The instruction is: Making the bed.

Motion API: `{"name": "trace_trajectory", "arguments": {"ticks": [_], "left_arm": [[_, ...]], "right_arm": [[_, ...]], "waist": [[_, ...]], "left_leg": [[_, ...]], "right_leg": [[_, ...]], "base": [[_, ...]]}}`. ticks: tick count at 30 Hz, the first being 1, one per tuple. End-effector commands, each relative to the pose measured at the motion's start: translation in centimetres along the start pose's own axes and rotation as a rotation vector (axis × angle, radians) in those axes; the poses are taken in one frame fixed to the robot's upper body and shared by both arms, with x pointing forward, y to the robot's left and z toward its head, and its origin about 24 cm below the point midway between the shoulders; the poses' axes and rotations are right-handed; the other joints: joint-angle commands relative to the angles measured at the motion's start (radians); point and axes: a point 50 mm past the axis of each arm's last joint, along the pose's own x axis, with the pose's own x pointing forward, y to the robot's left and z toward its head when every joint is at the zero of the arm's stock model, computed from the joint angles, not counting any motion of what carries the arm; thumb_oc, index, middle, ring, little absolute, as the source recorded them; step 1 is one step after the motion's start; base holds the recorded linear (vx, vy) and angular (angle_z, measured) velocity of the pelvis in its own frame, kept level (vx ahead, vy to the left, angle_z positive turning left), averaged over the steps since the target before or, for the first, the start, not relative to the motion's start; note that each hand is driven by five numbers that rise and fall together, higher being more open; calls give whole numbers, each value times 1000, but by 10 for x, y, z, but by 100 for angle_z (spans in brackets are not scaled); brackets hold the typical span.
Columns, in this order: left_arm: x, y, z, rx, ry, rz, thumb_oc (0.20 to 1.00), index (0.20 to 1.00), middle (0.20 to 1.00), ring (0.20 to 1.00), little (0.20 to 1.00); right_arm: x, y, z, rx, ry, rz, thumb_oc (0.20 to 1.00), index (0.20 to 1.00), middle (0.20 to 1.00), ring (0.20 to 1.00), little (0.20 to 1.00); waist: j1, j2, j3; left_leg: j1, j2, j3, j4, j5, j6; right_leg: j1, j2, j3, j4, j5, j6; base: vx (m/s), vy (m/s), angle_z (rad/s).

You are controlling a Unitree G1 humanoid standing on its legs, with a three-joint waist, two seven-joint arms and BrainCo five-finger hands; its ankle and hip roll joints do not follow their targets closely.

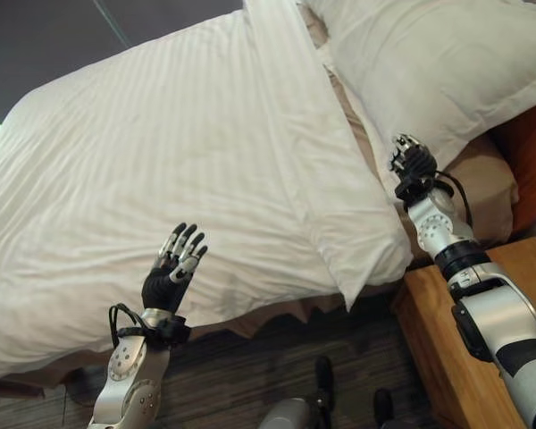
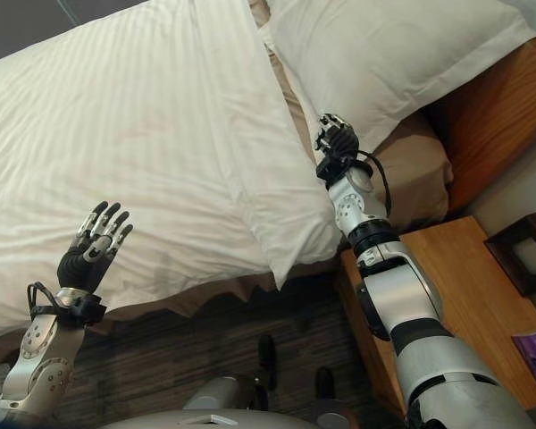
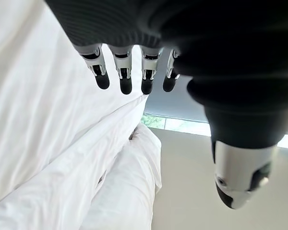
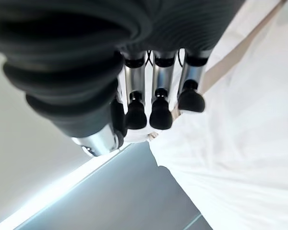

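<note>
The white striped duvet lies spread over the bed, its long axis running from the pillow end leftward to the foot. Its folded-back top edge forms a band just beside the pillow, and the near corner of that band droops over the bed's edge. A tan sheet shows between band and pillow. The left hand hovers over the duvet's near edge, fingers straight and spread, holding nothing. The right hand sits by the pillow, fingers curled closed, empty.
</note>
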Motion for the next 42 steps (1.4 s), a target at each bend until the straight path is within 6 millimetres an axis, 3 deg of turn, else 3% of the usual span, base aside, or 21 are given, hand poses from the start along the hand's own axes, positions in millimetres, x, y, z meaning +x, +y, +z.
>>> {"name": "trace_trajectory", "arguments": {"ticks": [1,7,15,17,22,24,27,29,30,31,32,33,36,37,38,39,40,42], "left_arm": [[24,-5,24,46,-140,-40,1000,1000,1000,1000,1000],[24,-7,19,41,-122,-36,1000,1000,1000,1000,1000],[26,-9,18,44,-121,-47,1000,1000,1000,1000,1000],[30,-10,21,50,-143,-48,1000,1000,1000,1000,1000],[29,-16,4,10,-95,-42,1000,1000,1000,1000,1000],[29,-21,-5,-7,-66,-50,1000,1000,1000,1000,1000],[31,-31,-7,-17,-62,-79,1000,1000,1000,1000,1000],[32,-35,-6,-24,-71,-88,1000,1000,1000,1000,1000],[29,-32,-6,-20,-78,-66,1000,1000,1000,1000,1000],[29,-32,-6,-20,-75,-65,1000,1000,1000,1000,1000],[26,-30,-9,-22,-75,-45,1000,1000,1000,1000,1000],[26,-29,-9,-22,-75,-44,1000,1000,1000,1000,1000],[24,-24,-10,-28,-85,-10,1000,1000,1000,1000,1000],[22,-22,-10,-30,-95,1,1000,1000,1000,1000,1000],[22,-22,-11,-30,-94,1,1000,1000,1000,1000,1000],[21,-20,-10,-30,-97,5,1000,1000,1000,1000,1000],[19,-15,-11,-34,-100,29,1000,1000,1000,1000,1000],[18,-13,-12,-36,-99,42,1000,1000,1000,1000,1000]], "right_arm": [[12,60,32,-59,-98,173,200,200,200,200,200],[10,67,14,-41,-49,181,200,200,200,200,200],[13,45,1,-77,22,69,200,200,200,200,200],[18,33,27,-85,-43,8,200,200,200,200,200],[21,22,43,-81,-75,-57,200,200,200,200,200],[19,16,32,-83,-45,-74,200,200,200,200,200],[8,3,-8,-83,63,-99,200,200,200,200,200],[-10,-14,-54,-54,186,-145,200,200,200,200,200],[-38,-26,-104,-42,316,-169,200,200,200,200,200],[-38,-27,-106,-42,319,-169,200,200,200,200,200],[-78,-56,-149,-20,454,-246,200,200,200,200,200],[-78,-56,-149,-21,455,-245,200,200,200,200,200],[-133,-98,-187,-15,595,-370,200,200,200,200,200],[-177,-129,-203,-10,680,-463,200,200,200,200,200],[-178,-130,-203,-10,681,-464,200,200,200,200,200],[-192,-139,-207,-7,698,-492,200,200,200,200,200],[-222,-161,-208,0,721,-563,200,200,200,200,200],[-232,-170,-206,8,713,-594,200,200,200,200,200]], "waist": [[14,-52,21],[17,-49,33],[41,-19,52],[44,8,79],[54,37,112],[47,45,121],[25,49,133],[8,53,140],[-12,50,143],[-13,49,141],[-38,44,147],[-38,44,146],[-68,28,145],[-95,16,145],[-95,16,144],[-104,10,143],[-122,-4,138],[-131,-11,134]], "left_leg": [[63,36,29,6,-27,-80],[54,33,24,6,-26,-79],[18,23,10,6,-15,-80],[-19,13,8,6,-6,-81],[-72,8,25,6,8,-84],[-83,9,37,6,7,-86],[-77,10,46,6,4,-87],[-69,9,52,6,-1,-87],[-61,9,56,6,-7,-86],[-60,9,55,6,-8,-86],[-46,8,56,6,-19,-85],[-49,8,57,6,-15,-85],[-41,8,57,6,-21,-84],[-30,9,57,6,-25,-84],[-30,8,56,6,-25,-84],[-26,9,57,6,-25,-84],[-17,10,57,6,-29,-84],[-11,10,57,6,-31,-84]], "right_leg": [[-106,-46,33,0,84,31],[-113,-47,28,0,83,29],[-148,-56,19,0,94,32],[-191,-62,27,0,108,36],[-256,-65,47,0,128,44],[-271,-64,58,0,132,48],[-268,-64,69,0,132,47],[-264,-63,75,0,131,45],[-258,-62,77,0,130,43],[-256,-62,77,0,129,43],[-244,-65,76,0,121,44],[-247,-64,77,0,124,43],[-242,-64,75,0,118,43],[-235,-65,75,0,116,43],[-234,-65,74,0,115,43],[-231,-66,74,0,115,43],[-223,-64,72,0,112,43],[-218,-64,73,0,110,42]], "base": [[0,0,0],[-5,2,0],[-5,1,0],[-111,18,8],[-58,17,2],[-16,41,-23],[12,32,-15],[25,36,-8],[0,0,0],[39,27,-3],[15,9,-8],[21,10,-9],[5,-3,0],[14,4,4],[18,2,5],[13,-16,3],[0,0,0],[6,-11,-3]]}}
